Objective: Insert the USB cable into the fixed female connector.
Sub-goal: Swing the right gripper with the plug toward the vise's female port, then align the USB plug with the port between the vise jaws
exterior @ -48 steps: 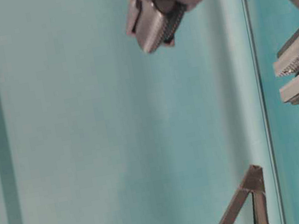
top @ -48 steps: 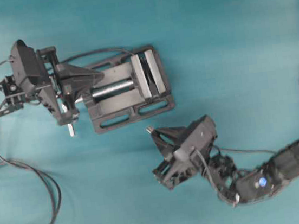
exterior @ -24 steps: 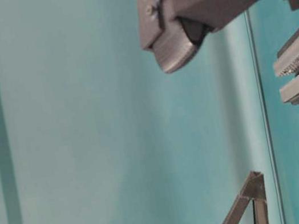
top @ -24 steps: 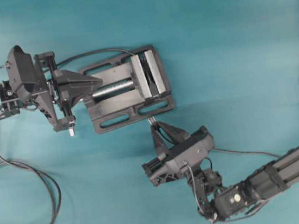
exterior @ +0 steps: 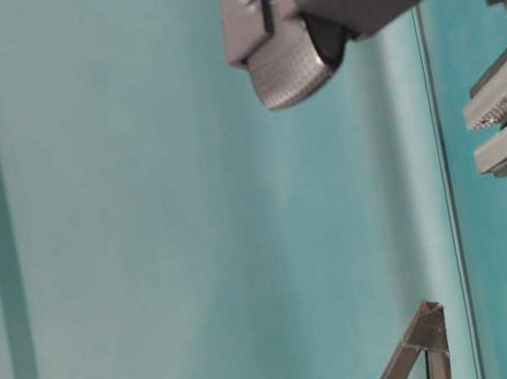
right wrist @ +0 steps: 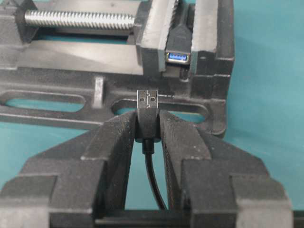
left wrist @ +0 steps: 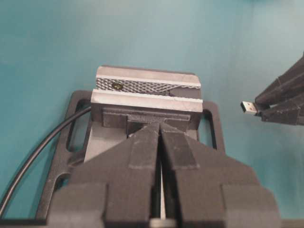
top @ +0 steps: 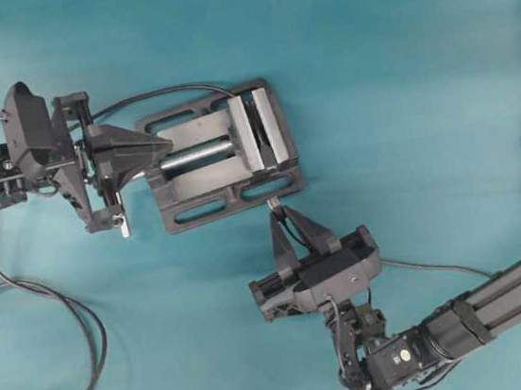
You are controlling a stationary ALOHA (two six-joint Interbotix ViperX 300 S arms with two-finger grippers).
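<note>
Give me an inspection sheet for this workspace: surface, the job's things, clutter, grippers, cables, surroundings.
Surface: teal table, flat and plain.
Job's things: USB cable plug pinched upright between the right gripper's fingers, metal tip pointing at the fixed female connector, not yet inserted. The connector's blue-lined socket sits clamped in the vise, slightly right of the plug in the right wrist view.
Clutter: nothing seen.
Grippers: right gripper shut on the plug, just below the vise in the overhead view. Left gripper shut at the vise's screw end; whether it grips anything is unclear.
Cables: looped black cable at the table's left; a thin dark cable runs to the vise.
Surroundings: nothing seen.
</note>
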